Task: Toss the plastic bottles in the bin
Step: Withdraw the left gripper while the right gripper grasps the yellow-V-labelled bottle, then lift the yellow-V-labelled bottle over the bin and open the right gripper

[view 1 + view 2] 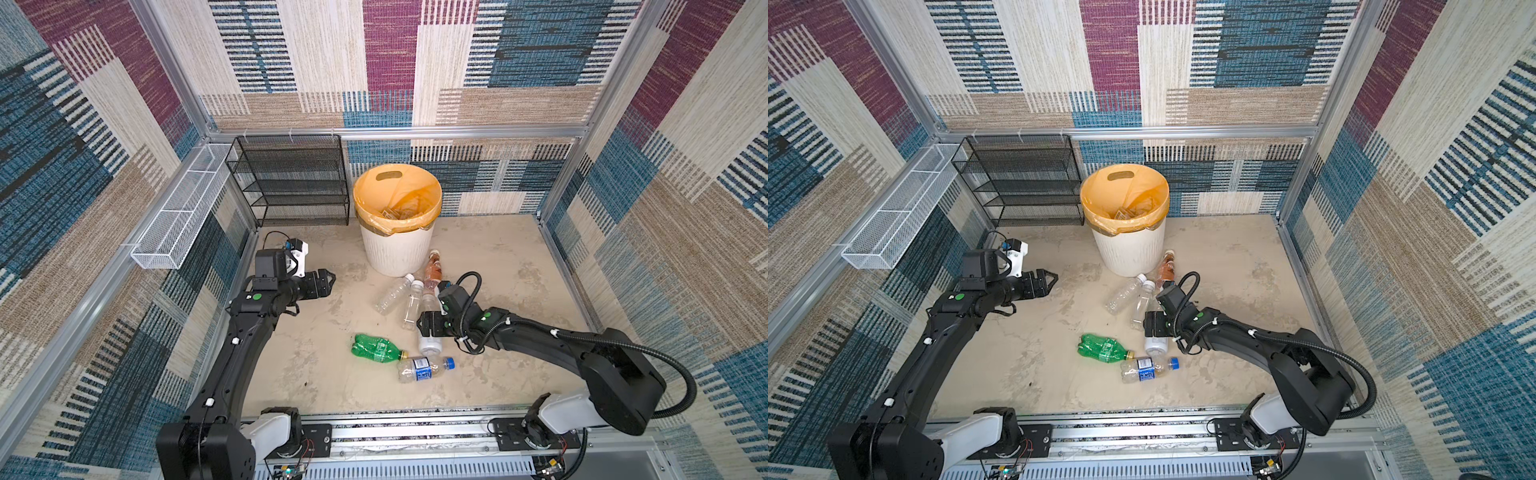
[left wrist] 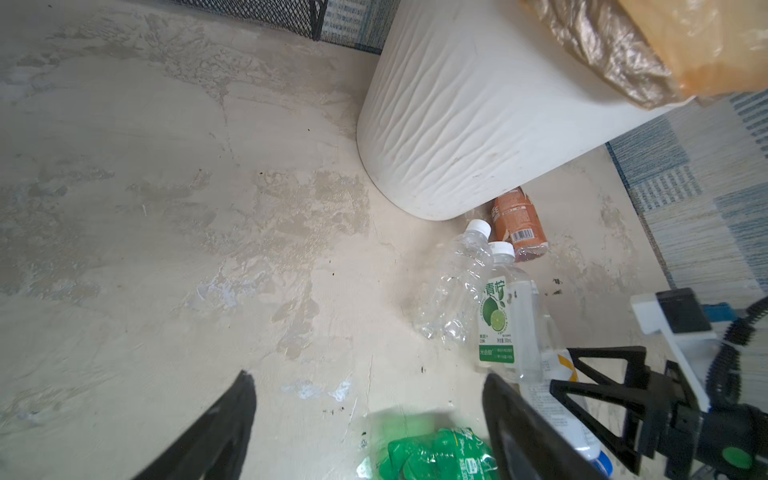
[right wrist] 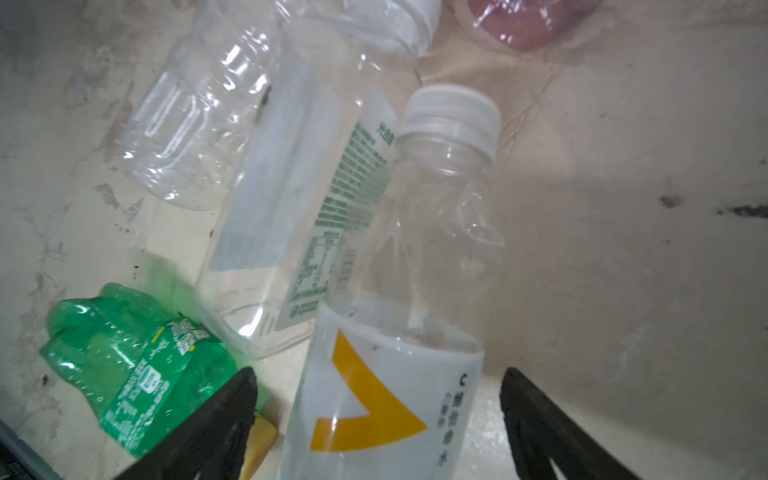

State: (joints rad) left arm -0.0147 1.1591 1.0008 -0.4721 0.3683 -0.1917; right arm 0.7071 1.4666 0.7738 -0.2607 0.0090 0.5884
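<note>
Bottles [image 1: 424,369] litter the floor [image 1: 307,374]. Right hand [image 3: 379,376], jaws spread, straddles the white-labelled bottle [image 1: 429,344]: best to close squarely on its body, then lift clear. Left hand [image 2: 368,376] hovers open, empty, at 9 o'clock; bin [image 1: 395,253] at 12.

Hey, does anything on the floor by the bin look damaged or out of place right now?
Yes. The green bottle lies crumpled, its body dented. The orange-labelled bottle lies right at the foot of the bin. The floor is blotchy, but nothing looks spilled.
</note>
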